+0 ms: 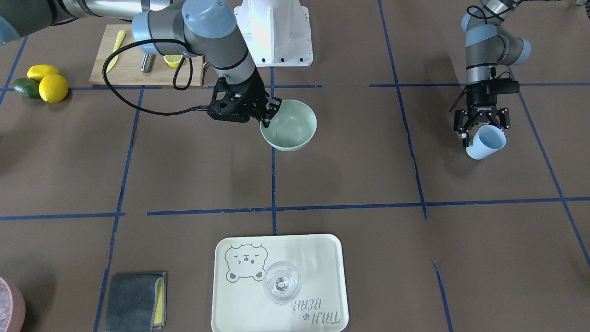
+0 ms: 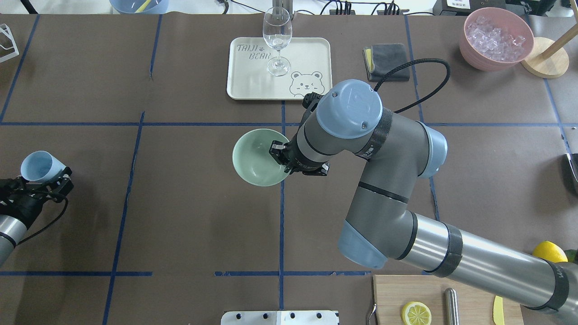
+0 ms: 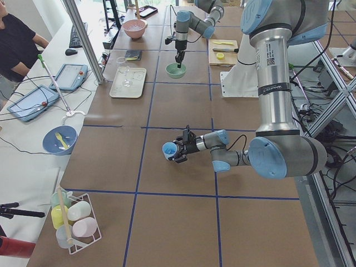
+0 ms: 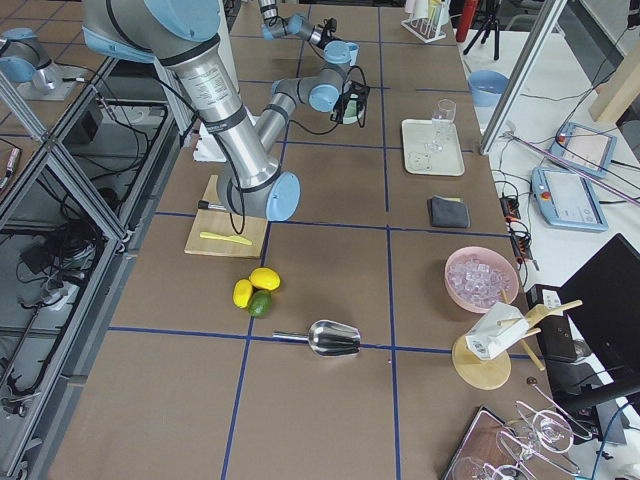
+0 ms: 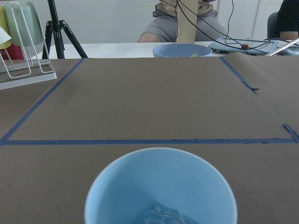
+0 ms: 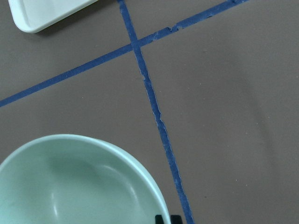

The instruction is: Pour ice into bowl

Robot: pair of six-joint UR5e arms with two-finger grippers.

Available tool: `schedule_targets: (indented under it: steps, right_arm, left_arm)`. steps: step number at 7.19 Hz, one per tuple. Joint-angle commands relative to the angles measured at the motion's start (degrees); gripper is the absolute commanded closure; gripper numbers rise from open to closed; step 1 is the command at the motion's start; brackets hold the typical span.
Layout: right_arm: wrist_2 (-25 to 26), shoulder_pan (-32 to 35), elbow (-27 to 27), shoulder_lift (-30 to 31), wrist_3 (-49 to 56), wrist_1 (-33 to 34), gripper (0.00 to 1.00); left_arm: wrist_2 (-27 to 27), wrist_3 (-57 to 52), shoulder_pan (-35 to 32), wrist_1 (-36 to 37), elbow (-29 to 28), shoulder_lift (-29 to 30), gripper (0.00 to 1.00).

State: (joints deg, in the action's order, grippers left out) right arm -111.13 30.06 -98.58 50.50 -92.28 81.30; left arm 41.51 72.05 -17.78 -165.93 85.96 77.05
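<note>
The pale mint-green bowl (image 1: 288, 125) sits near the table's middle, beside a blue tape cross; it also shows in the overhead view (image 2: 256, 157) and the right wrist view (image 6: 70, 182). My right gripper (image 1: 267, 117) is shut on the bowl's rim on the right side. My left gripper (image 1: 479, 131) is far off at the robot's left, closing on a light blue cup (image 1: 486, 143) standing on the table. The left wrist view looks into the cup (image 5: 161, 182), where clear ice cubes (image 5: 161, 215) lie at the bottom.
A cream tray (image 1: 322, 258) with a wine glass (image 1: 281, 282) stands beyond the bowl. A pink container (image 2: 478, 58) of ice and a grey cloth (image 2: 386, 61) lie at the far right. A cutting board (image 1: 129, 74) and lemons (image 1: 53, 87) lie near the robot.
</note>
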Motion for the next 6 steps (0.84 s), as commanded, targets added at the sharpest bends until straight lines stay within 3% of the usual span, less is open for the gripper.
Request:
schedule_targets:
  steps: [1,2,3,4,6]
  right_arm:
    - [0.0,-0.2,1.9,-1.6,0.0,0.0,1.0]
    - [0.0,-0.8,2.1,-1.7,0.0,-0.1,1.0]
    - [0.2,-1.4,2.7,-2.4,0.0,-0.1,1.0]
    - [2.4,-3.0,7.2,-6.2,0.0,-0.3,1.0]
    - [5.4,-5.0,19.2,-14.6,0.5,-0.5,1.0]
  left_arm:
    - [-0.1,-0.1,-0.7,-0.1,0.0,0.5,0.72]
    - [-0.1,-0.2,-1.3,-0.2,0.5,0.5,1.0]
    - [0.1,-2.9,-2.9,-0.1,3.7,0.4,1.0]
    - [0.1,-8.5,-3.7,-0.2,8.0,0.3,1.0]
    - [0.4,-9.6,-5.6,-0.1,11.6,0.5,1.0]
